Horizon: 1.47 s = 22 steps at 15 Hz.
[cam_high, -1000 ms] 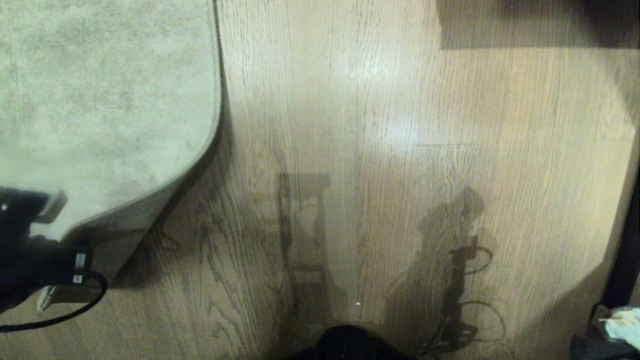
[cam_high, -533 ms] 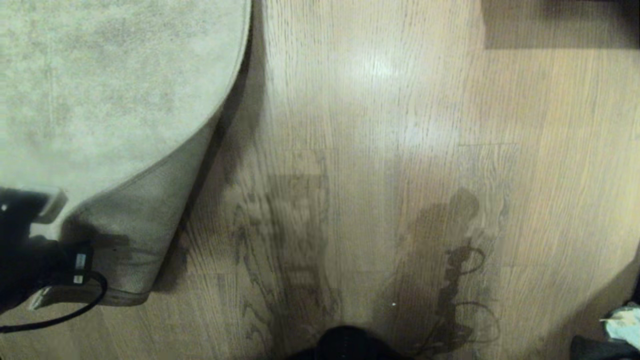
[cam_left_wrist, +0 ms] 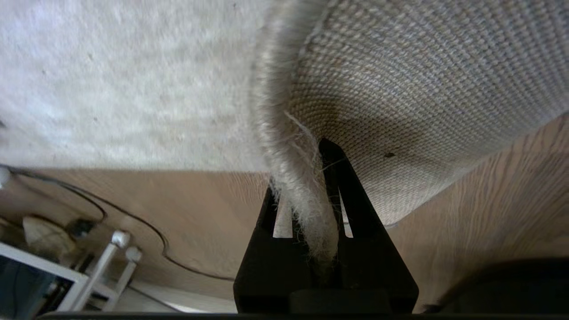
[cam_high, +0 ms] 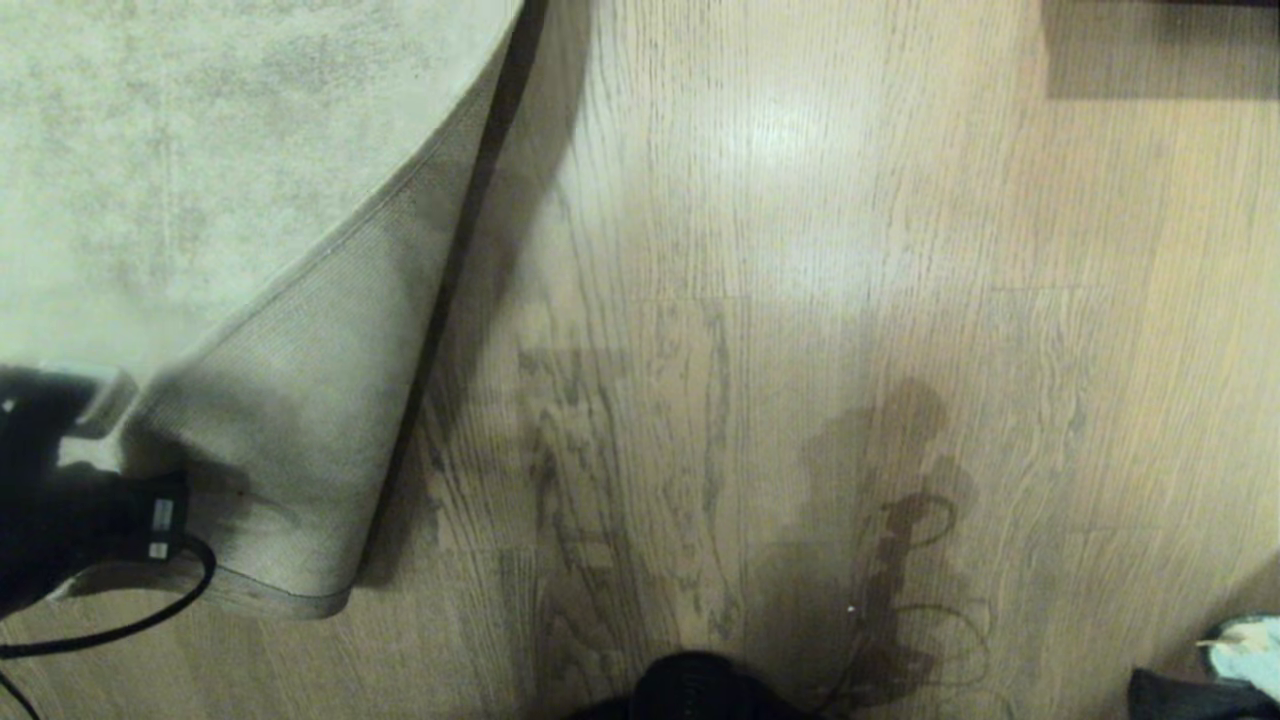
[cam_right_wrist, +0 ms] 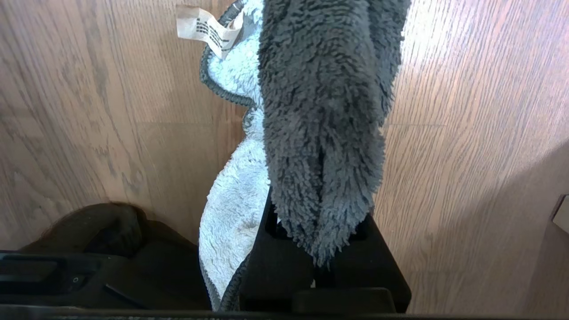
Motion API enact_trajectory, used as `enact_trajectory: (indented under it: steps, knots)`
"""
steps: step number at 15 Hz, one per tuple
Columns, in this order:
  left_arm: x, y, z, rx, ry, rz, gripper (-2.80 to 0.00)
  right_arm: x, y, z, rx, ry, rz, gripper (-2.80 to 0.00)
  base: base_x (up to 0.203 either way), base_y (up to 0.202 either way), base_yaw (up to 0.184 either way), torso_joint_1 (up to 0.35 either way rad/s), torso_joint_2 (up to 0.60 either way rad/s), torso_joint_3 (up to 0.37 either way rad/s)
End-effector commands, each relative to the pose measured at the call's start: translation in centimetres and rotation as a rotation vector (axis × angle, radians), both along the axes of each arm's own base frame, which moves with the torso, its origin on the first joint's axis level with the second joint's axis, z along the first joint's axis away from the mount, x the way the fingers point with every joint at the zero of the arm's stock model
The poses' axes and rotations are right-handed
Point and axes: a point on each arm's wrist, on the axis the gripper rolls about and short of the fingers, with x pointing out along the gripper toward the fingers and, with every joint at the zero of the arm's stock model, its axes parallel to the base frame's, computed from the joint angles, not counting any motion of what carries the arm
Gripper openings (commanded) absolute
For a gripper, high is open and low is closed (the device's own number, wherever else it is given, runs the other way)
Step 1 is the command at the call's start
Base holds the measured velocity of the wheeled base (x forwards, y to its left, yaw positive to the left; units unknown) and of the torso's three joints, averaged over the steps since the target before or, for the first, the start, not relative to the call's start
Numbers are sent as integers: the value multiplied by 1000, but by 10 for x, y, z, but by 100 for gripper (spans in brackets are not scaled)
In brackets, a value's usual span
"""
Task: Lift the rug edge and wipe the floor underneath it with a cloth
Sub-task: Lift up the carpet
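Note:
The pale rug (cam_high: 200, 180) covers the upper left of the head view. Its rug edge (cam_high: 300, 430) is lifted and folded over, with the tan woven backing facing up. My left gripper (cam_high: 60, 500) holds it at the lower left. In the left wrist view the left gripper (cam_left_wrist: 306, 200) is shut on the fuzzy rug edge (cam_left_wrist: 289, 146), with backing (cam_left_wrist: 400, 89) beyond. Glossy wood floor (cam_high: 800, 300) lies bare beside the fold. My right gripper (cam_right_wrist: 318, 213) is shut on the dark grey and pale blue cloth (cam_right_wrist: 324, 111), hanging above the floor (cam_right_wrist: 466, 155). The cloth (cam_high: 1245, 645) shows at the lower right corner.
A black cable (cam_high: 150, 620) loops from my left wrist. A dark rectangle (cam_high: 1160, 50) lies at the top right. My own dark base (cam_high: 700, 690) shows at the bottom middle. The left wrist view shows white frame legs (cam_left_wrist: 120, 249) and a thin cable (cam_left_wrist: 133, 222) on the floor.
The whole head view has shifted to the right, so the camera has moved. The held rug edge has peeled back further and much more tan backing shows. Both grips are unchanged.

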Motion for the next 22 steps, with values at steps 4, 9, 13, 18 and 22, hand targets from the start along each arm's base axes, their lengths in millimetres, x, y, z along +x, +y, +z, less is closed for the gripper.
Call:
enact_trajectory:
  steps: [4, 9, 13, 18, 22]
  knots:
    - [16, 7, 24, 38, -81, -77, -280, 0, 0, 0, -1, 1, 0, -280, 0, 0, 0, 0, 0, 0]
    - [28, 19, 43, 72, -218, -112, -280, 0, 0, 0, -1, 1, 1, -280, 0, 0, 0, 0, 0, 0]
    - [43, 28, 57, 135, -365, -96, -280, 0, 0, 0, -1, 1, 1, -280, 0, 0, 0, 0, 0, 0]
    - [35, 35, 64, 165, -440, -52, -280, 0, 0, 0, -1, 1, 1, -280, 0, 0, 0, 0, 0, 0]
    - [28, 34, 63, 165, -440, -45, -280, 0, 0, 0, 1, 1, 0, -280, 0, 0, 0, 0, 0, 0]
